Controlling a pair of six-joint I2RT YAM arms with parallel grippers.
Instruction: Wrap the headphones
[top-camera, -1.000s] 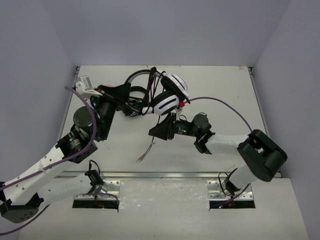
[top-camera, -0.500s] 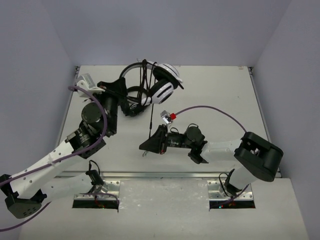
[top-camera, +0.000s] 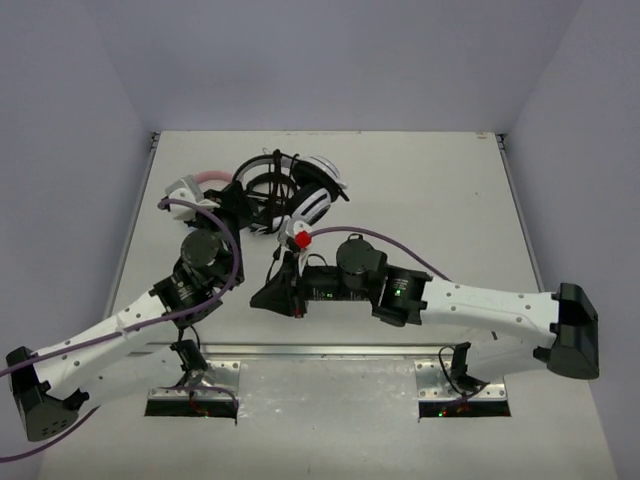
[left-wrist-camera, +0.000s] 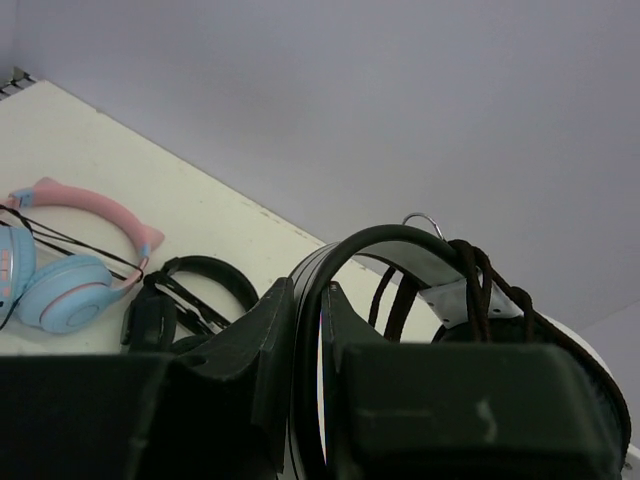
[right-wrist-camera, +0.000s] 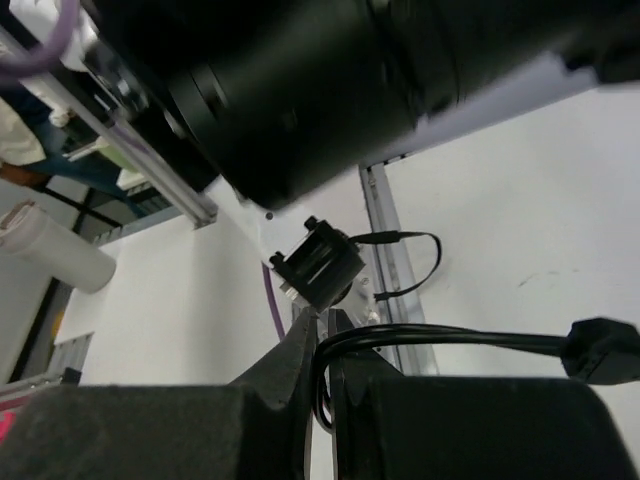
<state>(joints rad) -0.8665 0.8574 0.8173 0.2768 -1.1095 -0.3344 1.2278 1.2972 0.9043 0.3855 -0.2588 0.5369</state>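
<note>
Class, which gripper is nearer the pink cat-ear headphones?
Left. The left gripper, shut on the white headphones, sits close beside the pink pair; the right gripper, pinching the cable, is farther off.

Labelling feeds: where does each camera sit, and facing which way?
Top external: above and behind, facing down on table; left arm, right arm show.
Left wrist: faces the back wall; left end effector grips the headphones.
Right wrist: faces the near rail; right end effector pinches the cable.
Shared: top and left wrist see headphones.
</note>
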